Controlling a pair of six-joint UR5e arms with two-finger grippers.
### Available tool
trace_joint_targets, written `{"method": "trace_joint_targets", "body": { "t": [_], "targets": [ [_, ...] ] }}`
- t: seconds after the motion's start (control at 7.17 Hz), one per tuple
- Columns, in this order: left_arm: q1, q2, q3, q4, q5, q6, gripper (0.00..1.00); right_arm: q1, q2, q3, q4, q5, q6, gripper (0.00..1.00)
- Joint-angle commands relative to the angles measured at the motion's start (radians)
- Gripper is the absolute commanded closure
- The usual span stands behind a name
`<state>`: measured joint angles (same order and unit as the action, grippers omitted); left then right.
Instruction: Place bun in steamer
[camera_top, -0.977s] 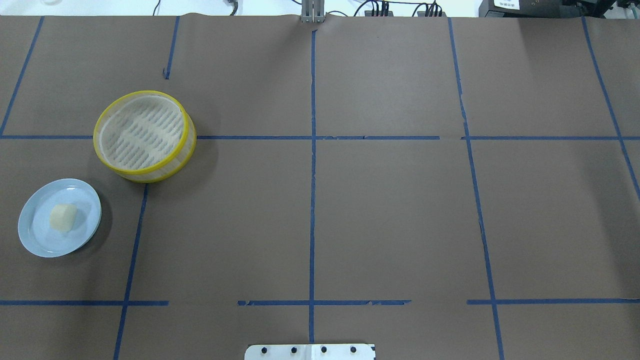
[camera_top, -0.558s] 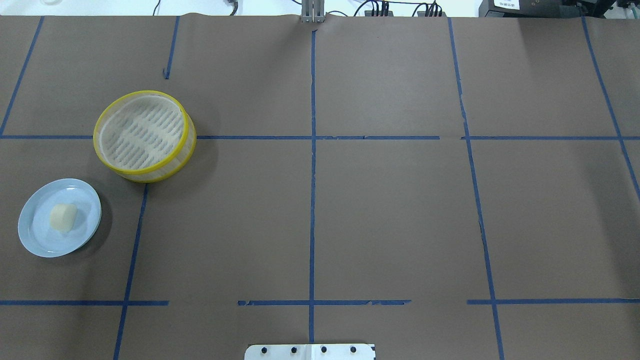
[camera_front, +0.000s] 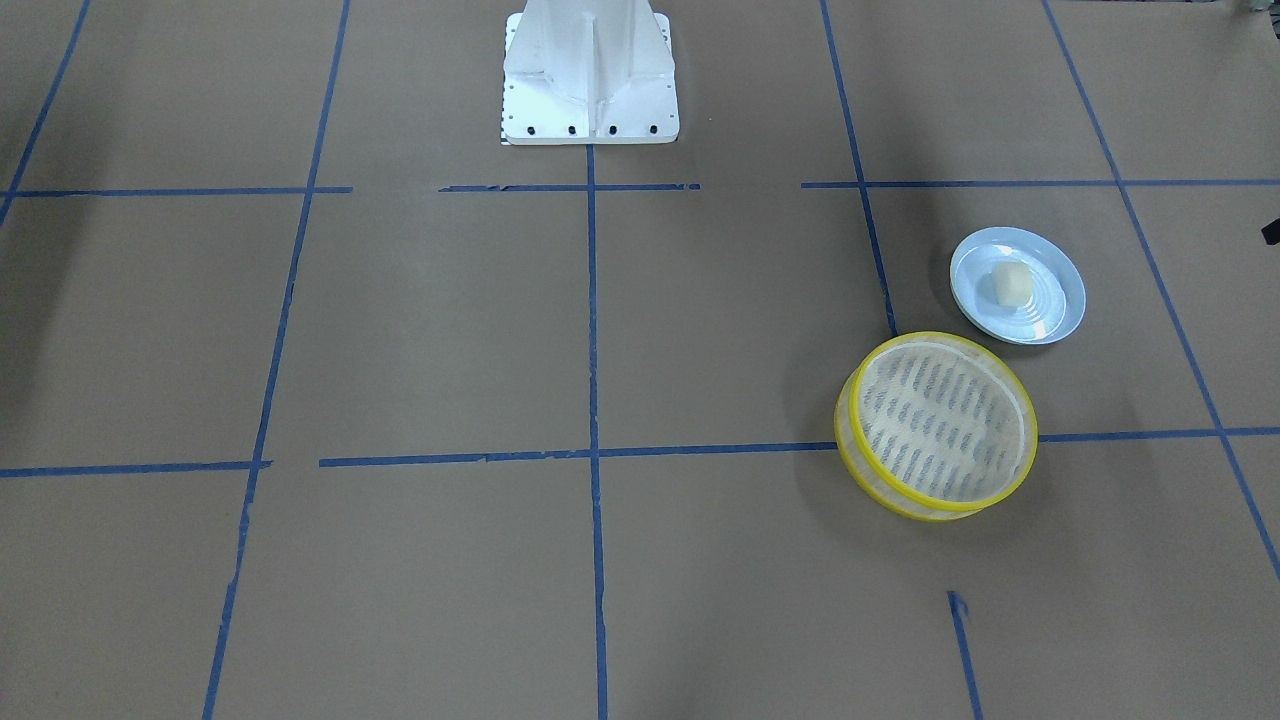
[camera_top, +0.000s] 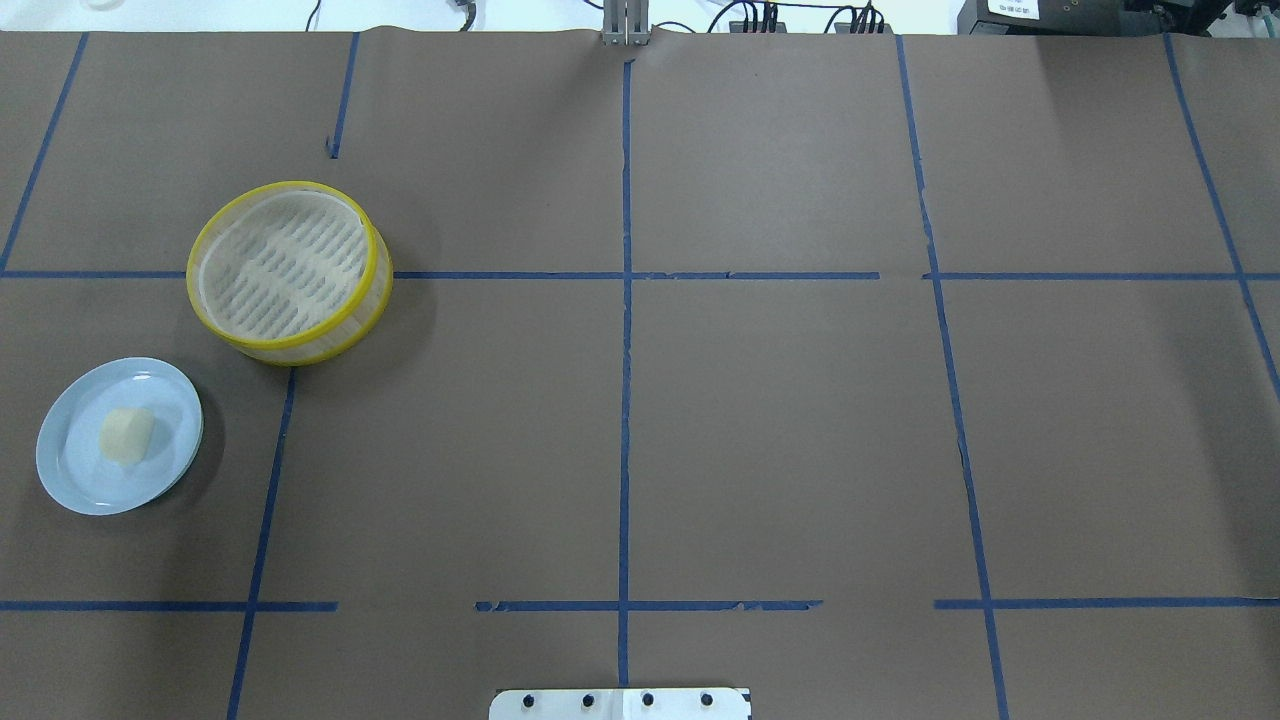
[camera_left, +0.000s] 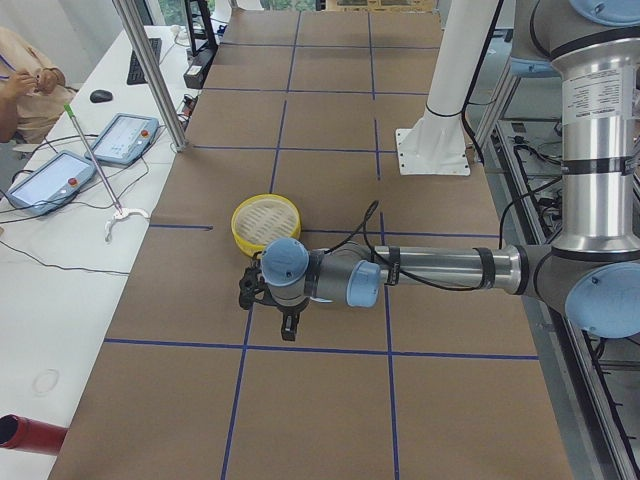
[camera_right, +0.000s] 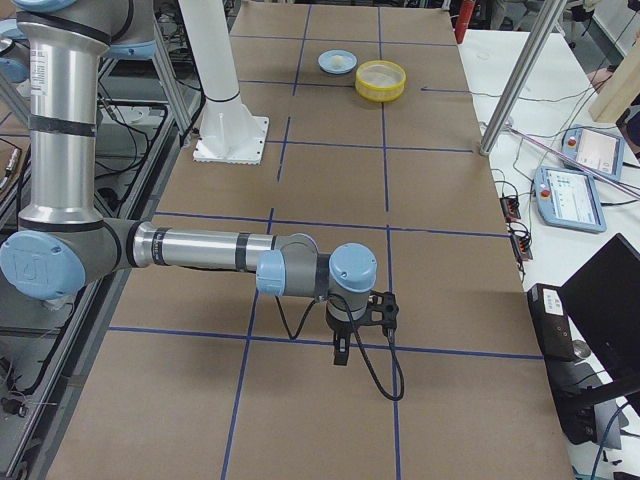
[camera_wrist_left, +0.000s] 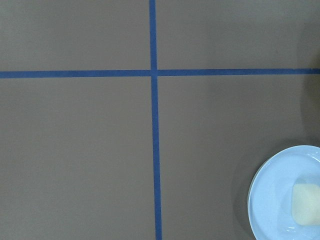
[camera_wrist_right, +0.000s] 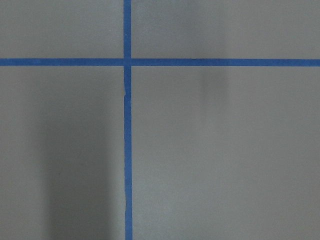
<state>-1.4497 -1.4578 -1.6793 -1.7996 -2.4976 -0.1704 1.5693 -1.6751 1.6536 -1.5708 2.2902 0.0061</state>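
The cream-white bun (camera_top: 126, 436) lies on a light blue plate (camera_top: 75, 470) at the table's near left; both also show in the front view, the bun (camera_front: 1008, 284) on the plate (camera_front: 1050, 310), and at the lower right of the left wrist view (camera_wrist_left: 306, 204). The yellow-rimmed steamer (camera_top: 285, 265) stands empty beyond the plate, also in the front view (camera_front: 940, 425). My left gripper (camera_left: 268, 310) shows only in the left side view, above the table near the steamer (camera_left: 266, 218); it is open. My right gripper (camera_right: 365, 325) shows only in the right side view, far from both; it is open.
Brown paper with a blue tape grid covers the table. The white robot base (camera_front: 588, 70) stands at the near middle edge. Tablets (camera_left: 60, 175) and cables lie on the white bench beside the table. A person sits at the bench's far end.
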Motion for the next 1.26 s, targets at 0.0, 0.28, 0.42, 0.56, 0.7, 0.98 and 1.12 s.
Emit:
{"method": "trace_joint_targets", "body": {
  "t": [0.0, 0.28, 0.42, 0.56, 0.7, 0.98, 1.12],
  "targets": [
    [0.209, -0.010, -0.010, -0.274, 0.055, -0.420, 0.00, 0.000, 0.000, 0.000, 0.000, 0.000, 0.000, 0.00],
    [0.360, -0.059, -0.011, -0.383, 0.136, -0.720, 0.00, 0.000, 0.000, 0.000, 0.000, 0.000, 0.000, 0.00],
    [0.424, -0.061, -0.010, -0.388, 0.195, -0.753, 0.00, 0.000, 0.000, 0.000, 0.000, 0.000, 0.000, 0.00],
    [0.487, -0.061, -0.010, -0.388, 0.283, -0.774, 0.00, 0.000, 0.000, 0.000, 0.000, 0.000, 0.000, 0.00],
    [0.532, -0.061, -0.007, -0.388, 0.308, -0.776, 0.01, 0.000, 0.000, 0.000, 0.000, 0.000, 0.000, 0.00],
    [0.590, -0.058, -0.011, -0.388, 0.368, -0.770, 0.06, 0.000, 0.000, 0.000, 0.000, 0.000, 0.000, 0.00],
    [0.612, -0.046, -0.025, -0.388, 0.408, -0.764, 0.06, 0.000, 0.000, 0.000, 0.000, 0.000, 0.000, 0.00]
  ]
}}
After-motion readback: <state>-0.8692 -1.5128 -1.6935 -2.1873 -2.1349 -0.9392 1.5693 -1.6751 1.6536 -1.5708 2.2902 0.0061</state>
